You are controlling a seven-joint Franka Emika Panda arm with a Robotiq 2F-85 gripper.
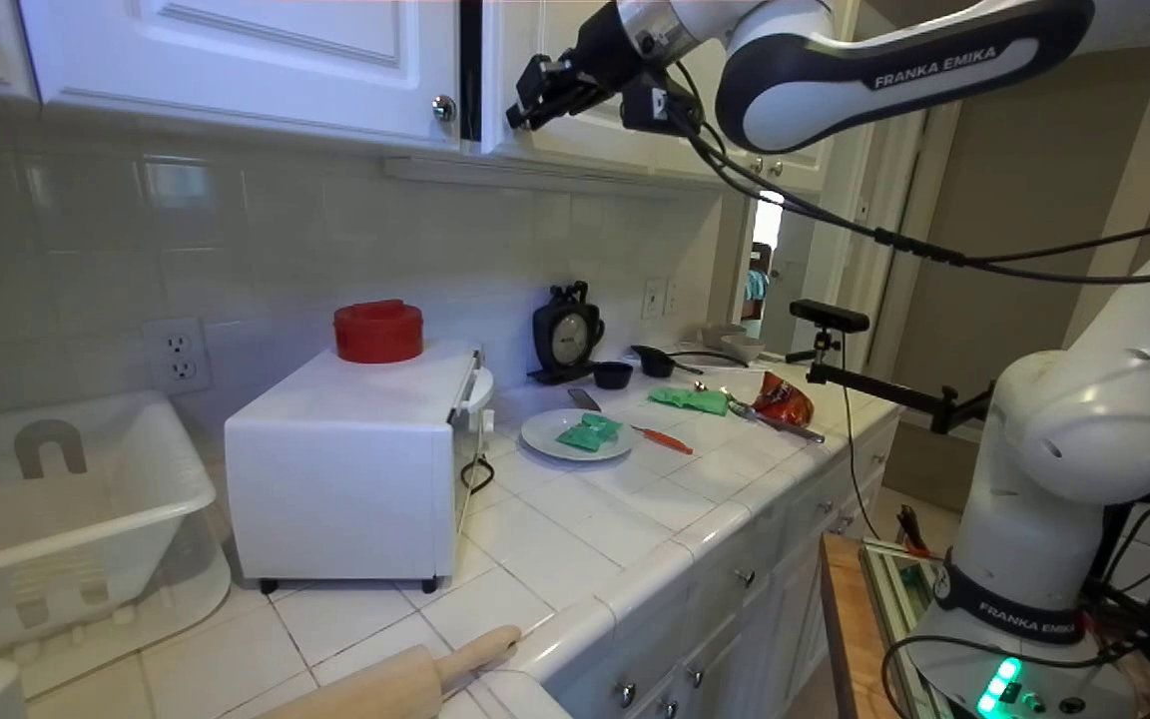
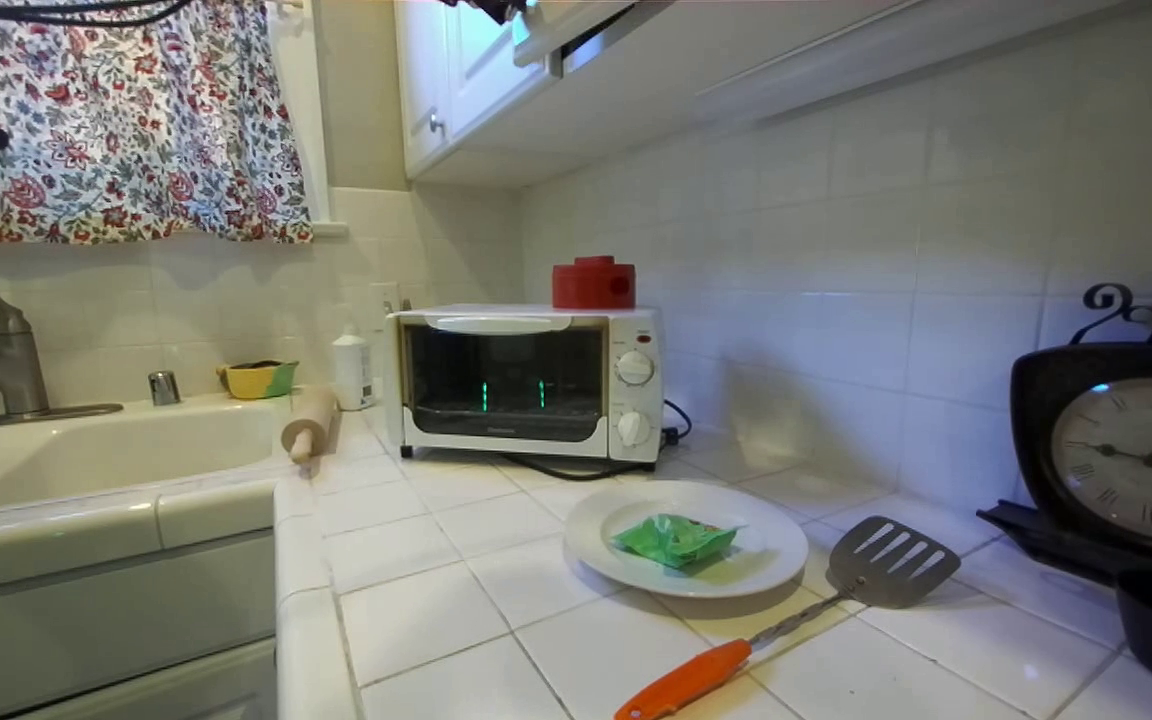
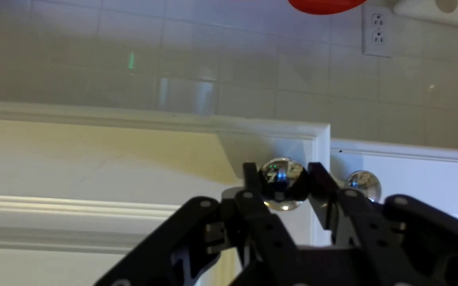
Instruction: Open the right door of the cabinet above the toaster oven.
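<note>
The right door of the white cabinet stands slightly ajar, with a dark gap beside the left door. It also shows in the wrist view and at the top of an exterior view. My gripper is at its lower corner. In the wrist view the two fingers close on the shiny round knob from both sides. The left door's knob is just beside the right finger. The white toaster oven stands on the counter below, also in an exterior view. The cabinet's inside is hidden.
A red container sits on the toaster oven. A white dish rack and a rolling pin are near it. A plate, a spatula and a black clock are on the counter. Cables hang from the arm.
</note>
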